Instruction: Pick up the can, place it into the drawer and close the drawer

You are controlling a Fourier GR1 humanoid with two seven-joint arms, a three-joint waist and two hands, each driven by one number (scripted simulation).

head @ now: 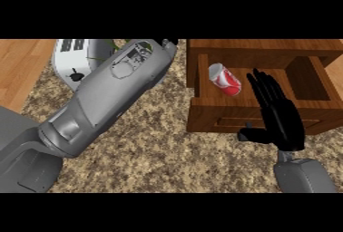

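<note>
Red can (pixel 225 79) lies tilted inside open wooden drawer (pixel 261 113), upper right of frame. Right hand (pixel 280 118) beside can, fingers straight, together. Left hand hidden, fingers: cannot tell. Toaster (pixel 75 56) upper left on worktop (pixel 167 154).

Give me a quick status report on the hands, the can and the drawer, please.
Right hand open, fingers straight, over the drawer front. Left hand not visible, forearm across the toaster. Can lying inside the open drawer. Nothing blocking the close.
</note>
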